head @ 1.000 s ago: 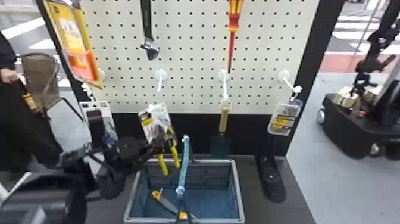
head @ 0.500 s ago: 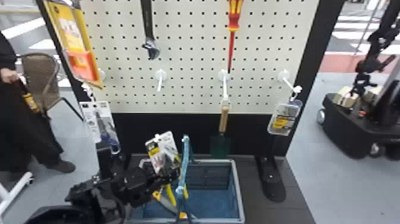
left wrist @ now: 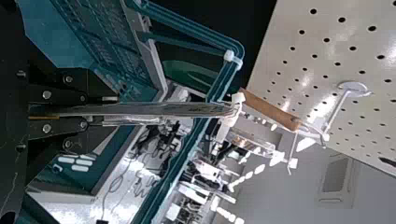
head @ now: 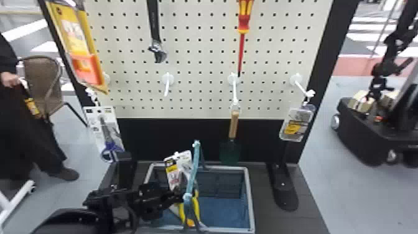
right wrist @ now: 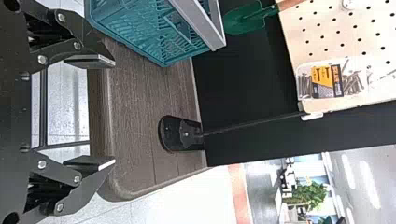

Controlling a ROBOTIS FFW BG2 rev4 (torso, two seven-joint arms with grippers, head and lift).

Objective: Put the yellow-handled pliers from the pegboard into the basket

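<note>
My left gripper [head: 177,196] is over the left part of the basket [head: 251,199], holding the pliers' card [head: 174,169] in the head view. The pliers' yellow handles [head: 196,207] hang below, inside the basket's outline and partly behind its raised blue handle. In the left wrist view, my left gripper [left wrist: 109,111] is shut on the card [left wrist: 177,109], seen edge-on; the basket's handle [left wrist: 217,84] is close beside it. My right gripper [right wrist: 100,112] stays parked and open in the right wrist view, the basket [right wrist: 154,35] off to one side.
On the pegboard [head: 199,62] hang a wrench [head: 154,31], a red screwdriver [head: 242,37], a trowel [head: 233,127], carded scissors [head: 107,133] and a screw pack [head: 295,124]. One white hook [head: 167,82] is bare. The stand's foot [head: 284,186] is right of the basket.
My left gripper has moved right and down with the carded pliers, from the basket's back left toward its raised handle. The yellow handles now hang lower.
</note>
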